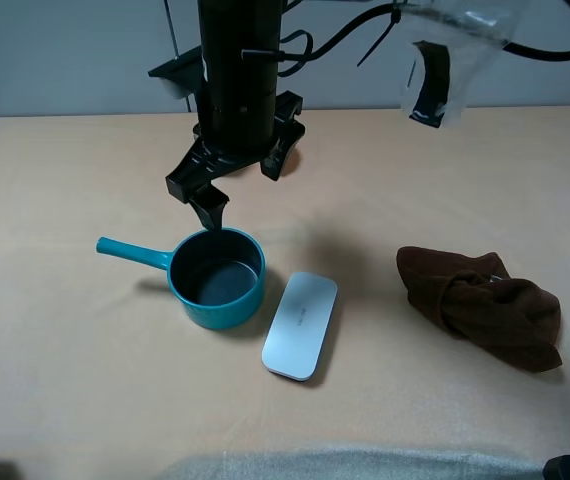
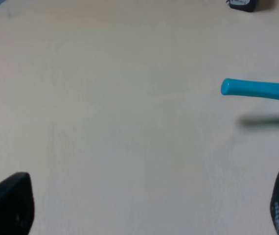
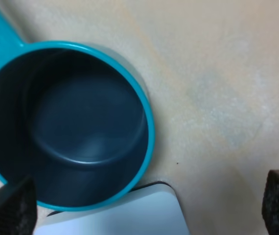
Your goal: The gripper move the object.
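Showing saucepan (image 3: 66, 127) touching case (image 3: 125, 215) close-up.

Robot lab test bench – bare beige tabletop (image 1: 65, 390), plain grey wall behind, cabled black arm (image 1: 237, 70) overhead

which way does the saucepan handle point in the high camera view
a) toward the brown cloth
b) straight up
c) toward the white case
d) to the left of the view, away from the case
d: the saucepan has its straight handle running out leftward, while the white case lies on its right side and the brown cloth farther right.
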{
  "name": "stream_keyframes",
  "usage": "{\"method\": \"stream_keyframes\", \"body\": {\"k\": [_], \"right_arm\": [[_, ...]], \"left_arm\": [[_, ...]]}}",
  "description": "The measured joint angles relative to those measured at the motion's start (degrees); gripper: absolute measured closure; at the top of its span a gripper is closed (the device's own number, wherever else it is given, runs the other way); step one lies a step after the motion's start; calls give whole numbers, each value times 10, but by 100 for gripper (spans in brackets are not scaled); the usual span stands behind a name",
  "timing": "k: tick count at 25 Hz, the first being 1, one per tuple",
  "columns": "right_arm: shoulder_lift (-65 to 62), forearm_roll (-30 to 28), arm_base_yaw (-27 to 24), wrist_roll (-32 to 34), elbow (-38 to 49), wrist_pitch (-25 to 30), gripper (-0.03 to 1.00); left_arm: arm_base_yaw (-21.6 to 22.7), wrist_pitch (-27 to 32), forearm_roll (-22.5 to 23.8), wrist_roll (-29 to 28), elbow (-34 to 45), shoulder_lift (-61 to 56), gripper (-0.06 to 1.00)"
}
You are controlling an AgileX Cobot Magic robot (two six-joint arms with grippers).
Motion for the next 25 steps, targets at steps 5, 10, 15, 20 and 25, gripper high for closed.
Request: {"method": "stream_keyframes", "body": {"k": [5, 10, 15, 20, 25], "right_arm": [[-46, -12, 0, 4, 0, 1, 28], [-98, -30, 0, 18, 0, 2, 28], [-149, -40, 0, 18, 0, 3, 28], [-208, -43, 0, 26, 14, 3, 28], [-275, -44, 0, 34, 67, 3, 28]], "left_arm": [[0, 0, 0, 0, 0, 0, -2], [0, 0, 0, 0, 0, 0, -2], [0, 0, 0, 0, 0, 0, -2], [0, 0, 0, 0, 0, 0, -2], [0, 0, 0, 0, 0, 0, -2]]}}
